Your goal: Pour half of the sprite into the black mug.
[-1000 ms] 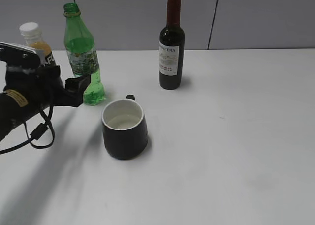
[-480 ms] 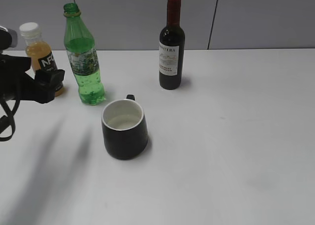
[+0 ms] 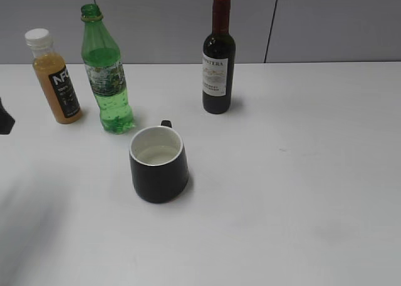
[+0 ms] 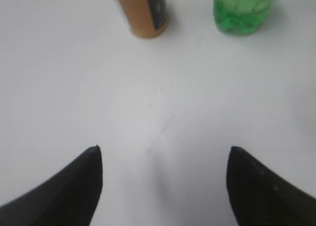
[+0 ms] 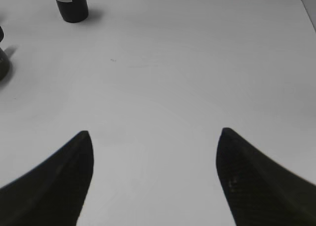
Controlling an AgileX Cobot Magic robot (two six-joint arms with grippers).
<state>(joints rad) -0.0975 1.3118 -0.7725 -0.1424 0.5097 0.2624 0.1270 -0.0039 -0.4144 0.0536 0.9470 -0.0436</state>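
The sprite point(image 3: 106, 76), a green capless bottle with a patterned label, stands upright at the back left; its base shows in the left wrist view point(image 4: 242, 11). The black mug point(image 3: 158, 164) with a white inside stands in front of it, handle at the back. My left gripper point(image 4: 163, 154) is open and empty over bare table, well short of the sprite; only a dark tip of it shows at the exterior view's left edge point(image 3: 5, 120). My right gripper point(image 5: 154, 137) is open and empty over bare table, out of the exterior view.
An orange juice bottle point(image 3: 54, 76) with a white cap stands left of the sprite, also in the left wrist view point(image 4: 145, 13). A dark wine bottle point(image 3: 218, 57) with a red top stands at the back centre; its base shows in the right wrist view point(image 5: 71, 3).
My left arm has drawn back to the left, away from the sprite, and is almost out of the exterior view. The bottles and the mug have not moved.
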